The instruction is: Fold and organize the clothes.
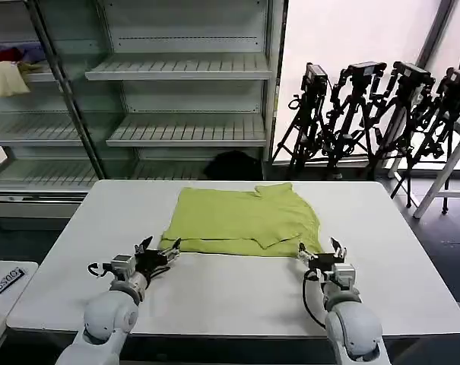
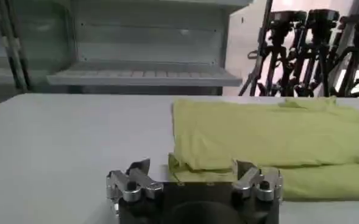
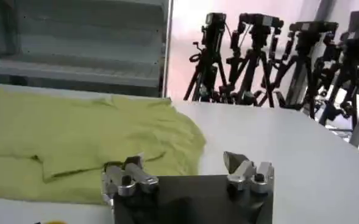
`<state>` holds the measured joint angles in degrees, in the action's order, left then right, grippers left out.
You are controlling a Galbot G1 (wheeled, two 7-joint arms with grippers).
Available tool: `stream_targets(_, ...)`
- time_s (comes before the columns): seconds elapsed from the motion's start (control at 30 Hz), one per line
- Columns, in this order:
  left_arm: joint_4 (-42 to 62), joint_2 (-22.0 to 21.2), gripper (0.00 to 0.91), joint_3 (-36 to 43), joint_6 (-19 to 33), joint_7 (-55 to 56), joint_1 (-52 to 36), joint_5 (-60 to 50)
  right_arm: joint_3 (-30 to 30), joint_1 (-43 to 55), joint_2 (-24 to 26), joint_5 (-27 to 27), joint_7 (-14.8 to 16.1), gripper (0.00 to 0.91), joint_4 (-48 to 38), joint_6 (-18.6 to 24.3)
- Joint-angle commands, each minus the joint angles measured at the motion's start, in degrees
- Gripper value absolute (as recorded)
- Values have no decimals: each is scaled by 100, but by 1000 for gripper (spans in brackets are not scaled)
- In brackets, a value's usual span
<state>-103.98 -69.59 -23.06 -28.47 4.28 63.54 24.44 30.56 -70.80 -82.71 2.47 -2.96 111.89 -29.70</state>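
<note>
Left gripper (image 1: 160,251) rests low on the desk (image 1: 237,300), in the lower left of the head view, with its fingers spread apart and nothing between them. It points toward the near left corner of the T-shirt (image 1: 241,220), and its tips are just beside the cloth edge. In the left wrist view the same gripper (image 2: 194,179) has the folded corner of the T-shirt (image 2: 270,146) directly ahead, between the two open fingers.

Right gripper (image 1: 321,252) is in the lower right of the head view, also spread and holding nothing, at the near right corner of the cloth. In the right wrist view this gripper (image 3: 185,173) has the T-shirt (image 3: 75,143) ahead and toward one side, so only one finger faces the hem. Whether that finger already touches the cloth I cannot tell for sure.

The T-shirt lies flat at the centre of the desk, already folded at least partly, with a sleeve turned over on top. Its long axis runs from left to right across the frame, so the near long edge faces the robot. Both grippers are about equally near, each at its own corner. The coming move probably depends on this: each gripper should pinch its corner and carry the near edge away, toward the shelves (image 1: 188,68).
</note>
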Motion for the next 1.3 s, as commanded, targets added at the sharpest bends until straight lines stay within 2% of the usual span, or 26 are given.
stream_targets(0.03, -162, -81, 907, 71, -79, -13, 182, -21, 386, -645, 19, 112, 59, 695, 260, 84)
stream_targets(0.07, -141, -96, 907, 79, -82, -14, 174, -19, 391, -643, 16, 109, 58, 675, 238, 85)
stream_targets(0.1, -103, -106, 907, 93, -85, -14, 159, -21, 395, -628, 13, 106, 63, 615, 196, 100)
stream_targets(0.17, -62, -117, 907, 103, -87, -16, 144, -20, 389, -604, 10, 88, 61, 574, 154, 104)
stream_targets(0.2, -38, -119, 907, 106, -91, -23, 135, -20, 379, -565, 3, 66, 64, 514, 98, 107)
stream_targets(0.27, 7, -121, 907, 108, -92, -28, 117, -19, 341, -465, -16, 13, 65, 383, -38, 108)
stream_targets(0.3, 27, -125, 907, 107, -93, -33, 109, -18, 326, -430, -21, -6, 63, 202, -86, 111)
stream_targets(0.37, 55, -121, 907, 103, -94, -39, 102, -16, 294, -382, -29, -42, 60, 30, -158, 120)
stream_targets(0.4, 67, -122, 907, 100, -94, -37, 103, -15, 274, -361, -36, -69, 56, 0, -191, 125)
stream_targets(0.43, 79, -122, 907, 96, -95, -38, 103, -15, 260, -345, -44, -94, 57, 0, -216, 132)
stream_targets(0.47, 88, -117, 867, 92, -94, -49, 107, -13, 245, -334, -46, -101, 60, 0, -229, 145)
stream_targets(0.5, 93, -114, 756, 91, -95, -52, 112, -13, 236, -329, -45, -102, 61, 0, -233, 147)
stream_targets(0.57, 108, -112, 635, 90, -98, -63, 117, -15, 232, -321, -43, -113, 69, 0, -238, 149)
stream_targets(0.67, 130, -114, 171, 91, -146, -63, 124, -17, 232, -314, -41, -113, 72, 0, -238, 156)
stream_targets(0.7, 139, -120, 60, 90, -153, -66, 122, -19, 232, -315, -39, -112, 73, 0, -236, 156)
stream_targets(0.73, 147, -121, 20, 91, -156, -68, 120, -18, 230, -316, -37, -111, 76, 0, -228, 157)
stream_targets(1.3, 15, -107, 0, 110, -129, -57, 198, -30, 240, -429, -7, -92, 118, 0, -49, 169)
